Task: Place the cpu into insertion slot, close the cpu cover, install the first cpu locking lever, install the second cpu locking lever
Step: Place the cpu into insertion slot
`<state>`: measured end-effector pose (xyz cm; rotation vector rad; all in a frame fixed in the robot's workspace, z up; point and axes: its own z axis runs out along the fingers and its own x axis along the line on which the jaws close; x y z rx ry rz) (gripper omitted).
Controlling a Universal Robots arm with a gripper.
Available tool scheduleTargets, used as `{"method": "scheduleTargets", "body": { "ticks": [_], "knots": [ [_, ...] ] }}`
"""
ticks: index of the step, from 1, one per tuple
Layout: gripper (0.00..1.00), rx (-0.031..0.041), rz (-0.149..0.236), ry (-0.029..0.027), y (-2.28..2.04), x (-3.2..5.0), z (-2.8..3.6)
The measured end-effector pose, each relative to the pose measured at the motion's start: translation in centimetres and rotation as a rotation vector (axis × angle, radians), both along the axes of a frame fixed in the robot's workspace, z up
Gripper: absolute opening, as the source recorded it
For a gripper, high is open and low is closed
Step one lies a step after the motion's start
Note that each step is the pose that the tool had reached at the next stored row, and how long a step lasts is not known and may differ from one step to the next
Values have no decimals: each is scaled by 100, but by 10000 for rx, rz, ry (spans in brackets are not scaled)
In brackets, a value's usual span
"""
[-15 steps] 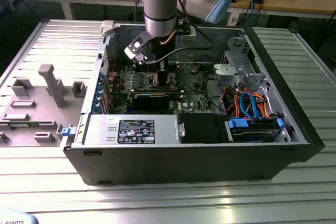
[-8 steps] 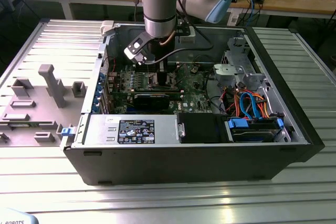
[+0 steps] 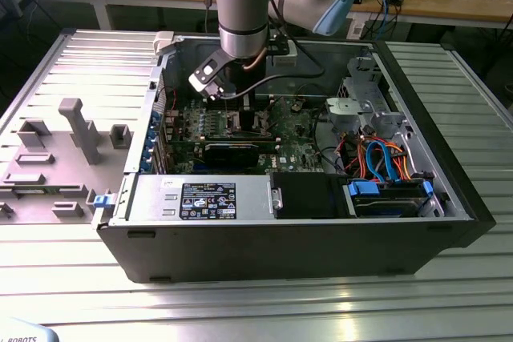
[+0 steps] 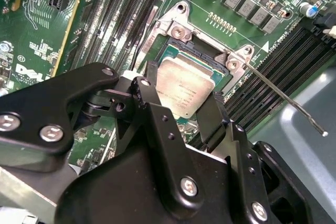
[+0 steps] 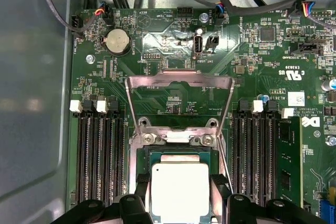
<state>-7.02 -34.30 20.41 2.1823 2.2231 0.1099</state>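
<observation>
Cpu was gripped at two opposite edges by the part-open claw, directly over the socket; whether it was seated could not be determined. Just beyond the socket, the hinged cover lay folded back against the green motherboard. A thin lever rod angled away beside the socket.

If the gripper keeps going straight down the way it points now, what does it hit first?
Likely the insertion slot: the gripper holds the cpu directly over it, and the cpu cover stands open, out of the line. The gap between cpu and slot is unclear.
</observation>
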Motion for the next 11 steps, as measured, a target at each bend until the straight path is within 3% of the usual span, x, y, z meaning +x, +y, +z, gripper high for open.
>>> {"method": "scheduleTargets", "body": {
  "ticks": [11],
  "knots": [
    [54,-6,-30,5,-1,-1,-51]
  ]
}}
